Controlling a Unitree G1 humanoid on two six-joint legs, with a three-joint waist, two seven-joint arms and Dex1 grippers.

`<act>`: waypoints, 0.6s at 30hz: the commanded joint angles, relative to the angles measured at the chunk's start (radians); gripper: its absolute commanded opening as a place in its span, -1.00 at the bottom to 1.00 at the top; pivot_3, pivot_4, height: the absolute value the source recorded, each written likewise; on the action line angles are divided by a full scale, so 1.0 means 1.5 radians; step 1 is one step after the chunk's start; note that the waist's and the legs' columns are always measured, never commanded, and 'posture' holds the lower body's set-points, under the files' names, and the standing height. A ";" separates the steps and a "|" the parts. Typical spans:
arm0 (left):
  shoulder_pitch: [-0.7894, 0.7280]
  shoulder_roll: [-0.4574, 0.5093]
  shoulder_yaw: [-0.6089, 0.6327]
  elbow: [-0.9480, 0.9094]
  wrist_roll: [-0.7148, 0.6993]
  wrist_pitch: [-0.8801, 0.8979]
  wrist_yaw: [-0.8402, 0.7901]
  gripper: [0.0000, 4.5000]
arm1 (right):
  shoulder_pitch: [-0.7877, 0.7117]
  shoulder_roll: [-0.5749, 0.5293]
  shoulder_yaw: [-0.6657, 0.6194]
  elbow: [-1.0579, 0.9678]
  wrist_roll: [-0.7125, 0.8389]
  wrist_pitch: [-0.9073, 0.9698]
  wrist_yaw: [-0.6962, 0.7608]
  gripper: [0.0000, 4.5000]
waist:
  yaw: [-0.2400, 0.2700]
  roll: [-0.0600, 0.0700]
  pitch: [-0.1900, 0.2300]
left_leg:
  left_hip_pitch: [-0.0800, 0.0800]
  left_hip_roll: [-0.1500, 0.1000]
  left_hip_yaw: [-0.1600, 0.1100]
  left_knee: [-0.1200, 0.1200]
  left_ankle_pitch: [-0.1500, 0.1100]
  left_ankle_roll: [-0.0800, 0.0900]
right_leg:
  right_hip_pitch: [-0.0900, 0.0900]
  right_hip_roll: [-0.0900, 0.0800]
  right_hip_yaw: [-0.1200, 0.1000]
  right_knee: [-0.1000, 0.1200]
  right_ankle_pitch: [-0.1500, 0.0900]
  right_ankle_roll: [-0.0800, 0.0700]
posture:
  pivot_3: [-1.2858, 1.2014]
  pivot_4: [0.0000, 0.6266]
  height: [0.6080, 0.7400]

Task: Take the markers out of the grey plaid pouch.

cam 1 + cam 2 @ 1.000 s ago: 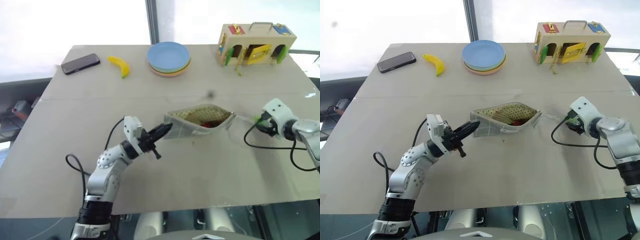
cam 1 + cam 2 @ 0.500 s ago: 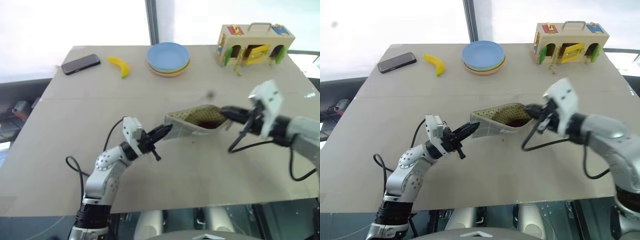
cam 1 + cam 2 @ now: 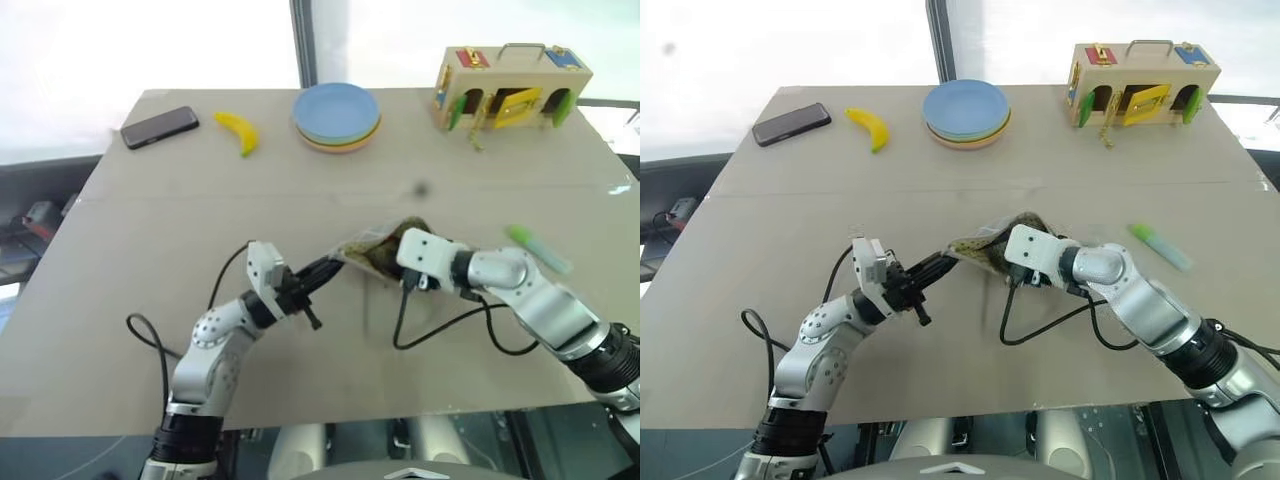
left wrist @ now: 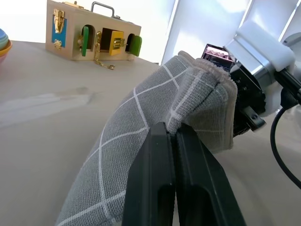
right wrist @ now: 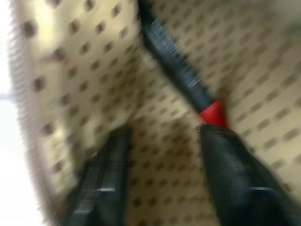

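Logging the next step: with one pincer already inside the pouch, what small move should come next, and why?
Probably close the right pincer on the red marker. Its fingers stand apart inside the pouch, the marker lying just ahead of them, while the left pincer pinches the pouch's edge. The green marker already lies on the table.

No text, label, brand, number or sign can be read on anything here.

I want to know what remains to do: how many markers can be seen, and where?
2. The green marker lies on the table, right of the grey plaid pouch. The red marker is inside the pouch, before the right hand.
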 commanded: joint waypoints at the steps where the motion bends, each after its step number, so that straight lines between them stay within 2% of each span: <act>1: 0.009 -0.003 -0.002 0.002 -0.004 -0.023 -0.016 -1.00 | -0.025 0.035 0.024 0.038 -0.069 -0.086 0.008 0.06 | 0.000 0.000 0.000 | 0.000 0.000 0.000 0.000 0.000 0.000 | 0.000 0.000 0.000 0.000 -0.001 -0.001 | 0.03 -0.52 1.00; 3: 0.012 -0.002 -0.003 0.010 -0.005 -0.028 -0.026 -1.00 | -0.037 0.068 0.035 0.080 -0.101 -0.129 0.006 0.06 | 0.000 0.000 0.000 | 0.001 0.000 0.000 0.000 0.000 0.000 | 0.000 0.000 0.000 0.001 -0.001 -0.001 | 0.03 -0.52 1.00; 8: 0.013 0.005 -0.006 0.025 -0.015 -0.028 -0.062 -1.00 | -0.093 0.188 0.083 0.280 -0.184 -0.271 -0.024 0.06 | -0.004 0.000 0.000 | 0.001 0.000 0.001 0.000 0.000 0.000 | 0.000 0.000 0.000 0.001 0.000 -0.002 | 0.03 -0.52 1.00; 13: 0.020 0.008 -0.002 0.014 -0.017 -0.024 -0.069 -1.00 | -0.138 0.280 0.079 0.492 -0.230 -0.354 -0.054 0.06 | -0.016 0.000 -0.001 | 0.001 0.001 0.001 0.000 0.000 0.000 | 0.000 0.000 0.000 0.001 0.002 -0.001 | 0.03 -0.52 1.00; 16: 0.021 0.016 0.015 0.014 -0.023 -0.020 -0.068 -1.00 | -0.131 0.265 0.047 0.475 -0.224 -0.356 -0.031 -0.23 | -0.017 0.000 -0.001 | 0.001 0.001 0.001 0.000 0.000 0.000 | 0.001 0.000 0.000 0.002 0.002 -0.001 | 0.03 -0.52 1.00; 18: 0.024 0.020 0.026 0.020 -0.025 -0.021 -0.068 -1.00 | -0.114 0.236 0.017 0.411 -0.213 -0.339 -0.008 -0.62 | -0.016 0.000 -0.001 | 0.001 0.002 0.001 0.000 0.000 0.000 | 0.001 0.000 0.000 0.002 0.002 -0.002 | 0.03 -0.52 1.00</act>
